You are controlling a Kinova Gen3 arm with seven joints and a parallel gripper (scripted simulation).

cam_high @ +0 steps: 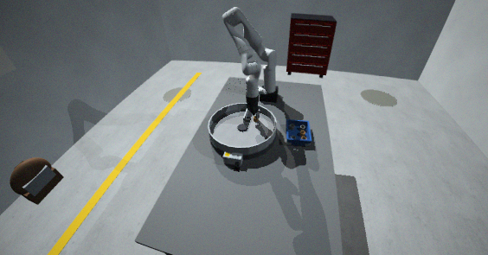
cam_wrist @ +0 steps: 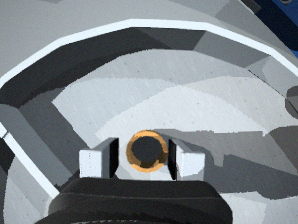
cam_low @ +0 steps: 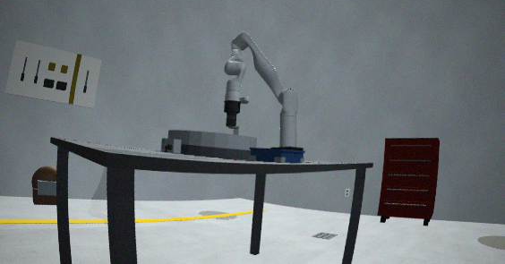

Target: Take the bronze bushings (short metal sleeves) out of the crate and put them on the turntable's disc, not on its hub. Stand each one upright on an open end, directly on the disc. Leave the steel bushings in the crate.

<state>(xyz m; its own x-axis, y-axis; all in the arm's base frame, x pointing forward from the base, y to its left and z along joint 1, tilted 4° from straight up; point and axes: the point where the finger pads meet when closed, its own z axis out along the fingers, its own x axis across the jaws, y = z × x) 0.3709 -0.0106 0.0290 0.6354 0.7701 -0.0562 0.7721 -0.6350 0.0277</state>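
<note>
We see a grey work table [cam_high: 195, 205] on a pale floor. At its far end stands a white robot arm [cam_high: 255, 36], bent so that its gripper [cam_high: 251, 119] points down into a round, rimmed turntable [cam_high: 242, 145]. A small orange-brown ring [cam_high: 256, 119] shows beside the fingertips. Right of the turntable, well apart from the arm's base, sits a blue crate [cam_high: 298, 143] with several small rings inside. A yellow stripe [cam_high: 125, 158] crosses the floor on the left; a red drawer cabinet [cam_high: 311, 47] stands far right.

Bent arm [cam_high: 244, 45] [cam_low: 264, 66] reaching down, gripper [cam_high: 252, 117] [cam_low: 232, 127] [cam_wrist: 143, 152] pointing downward, fingers apart
</note>
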